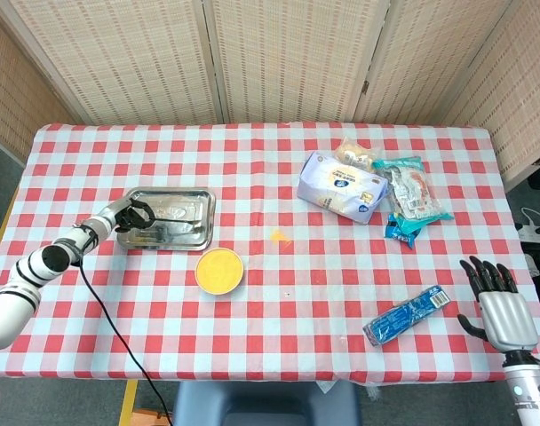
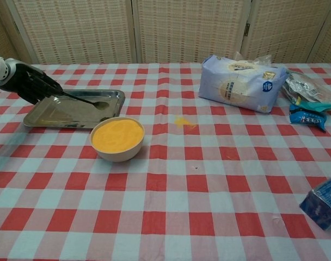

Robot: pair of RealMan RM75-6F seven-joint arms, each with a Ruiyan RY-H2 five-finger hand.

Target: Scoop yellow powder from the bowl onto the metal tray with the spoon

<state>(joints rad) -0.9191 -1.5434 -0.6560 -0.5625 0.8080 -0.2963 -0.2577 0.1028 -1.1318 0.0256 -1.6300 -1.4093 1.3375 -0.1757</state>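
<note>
Metal tray (image 1: 192,235) at table left, bowl (image 2: 117,139) of yellow powder just in front. Right hand (image 1: 499,307), fingers spread, empty, at near right edge. Left hand (image 2: 30,84) grips spoon (image 2: 85,100) over tray.

Blue packet (image 2: 324,203) cut off; spoon (image 2: 88,101) contents unclear.

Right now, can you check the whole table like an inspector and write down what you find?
Surface: checked tablecloth; small yellow spill by the bowl.
Job's things: bowl full of yellow powder; metal tray behind it; spoon over the tray.
Clutter: white bag, snack packets, blue packet.
Hands: left hand holds the spoon; right hand open, at the table's edge.
Cables: black cable hanging from the left arm.
Surroundings: woven screens behind the table.
</note>
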